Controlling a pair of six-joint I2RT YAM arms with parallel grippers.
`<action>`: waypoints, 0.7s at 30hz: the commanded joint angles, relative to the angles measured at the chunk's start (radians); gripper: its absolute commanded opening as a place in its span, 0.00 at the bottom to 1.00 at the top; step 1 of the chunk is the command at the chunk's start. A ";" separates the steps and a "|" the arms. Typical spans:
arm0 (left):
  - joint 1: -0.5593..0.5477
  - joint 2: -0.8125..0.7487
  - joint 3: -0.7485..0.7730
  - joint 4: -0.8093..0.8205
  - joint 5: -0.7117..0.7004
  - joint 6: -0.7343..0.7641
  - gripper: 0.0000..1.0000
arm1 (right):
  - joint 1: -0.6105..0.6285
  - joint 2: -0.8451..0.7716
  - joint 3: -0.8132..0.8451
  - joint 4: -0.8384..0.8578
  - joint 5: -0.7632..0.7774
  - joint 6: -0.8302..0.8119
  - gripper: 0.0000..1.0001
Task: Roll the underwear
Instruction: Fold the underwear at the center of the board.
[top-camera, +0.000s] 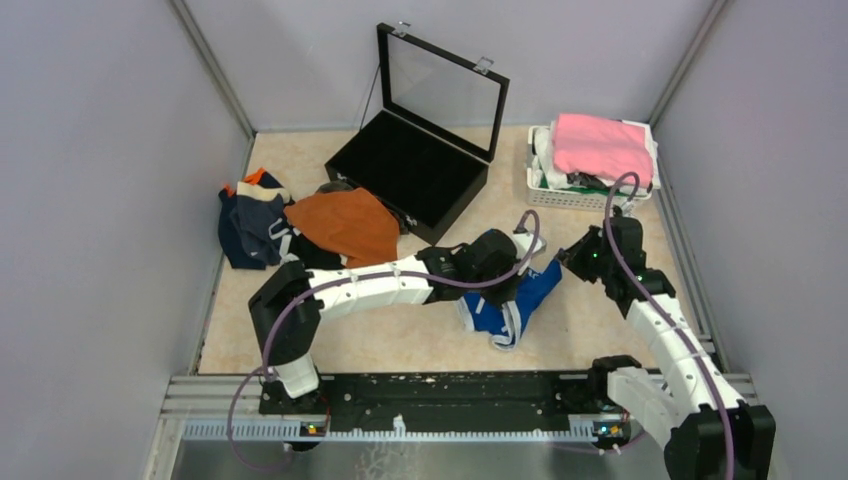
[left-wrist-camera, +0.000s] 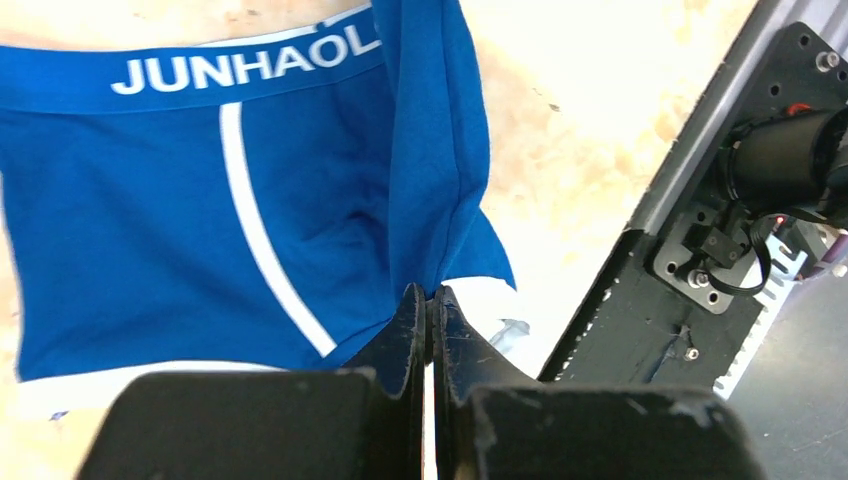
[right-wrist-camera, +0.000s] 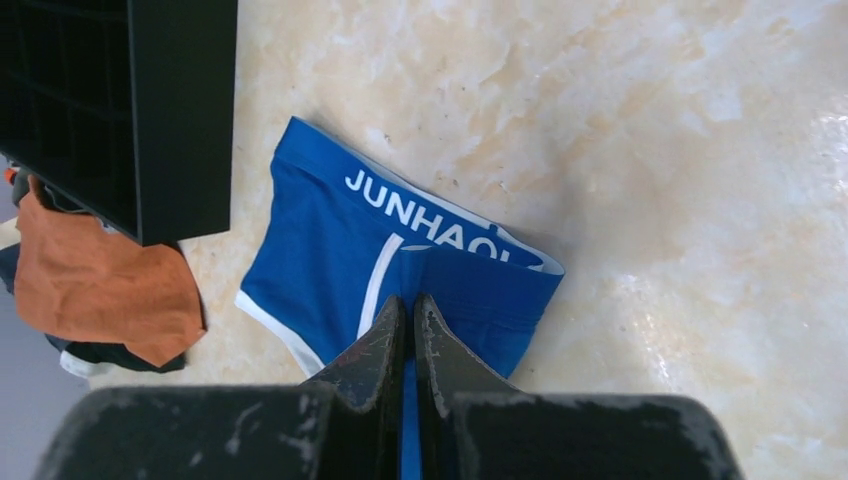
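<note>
Royal blue briefs (top-camera: 522, 300) with white trim and a white-lettered waistband are seen on the table (top-camera: 400, 335), right of centre, between the two arms. Most of the cloth is spread flat, while one side is drawn up in a fold. The left arm is stretched low across the table, and the left gripper (left-wrist-camera: 427, 298) is closed on that raised fold. The right arm is bent inward, and the right gripper (right-wrist-camera: 408, 310) is clamped on the opposite edge, blue cloth showing between its fingers. From above, part of the briefs is hidden beneath the left wrist, and the end of the lettering is lost in the fold.
</note>
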 joint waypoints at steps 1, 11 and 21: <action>0.040 -0.089 -0.029 -0.003 -0.019 0.030 0.00 | -0.005 0.070 0.090 0.103 -0.068 0.001 0.00; 0.117 -0.145 -0.076 -0.007 -0.027 0.048 0.00 | 0.062 0.219 0.184 0.172 -0.061 -0.008 0.00; 0.168 -0.168 -0.132 0.006 -0.075 0.055 0.00 | 0.144 0.414 0.269 0.267 -0.038 -0.002 0.00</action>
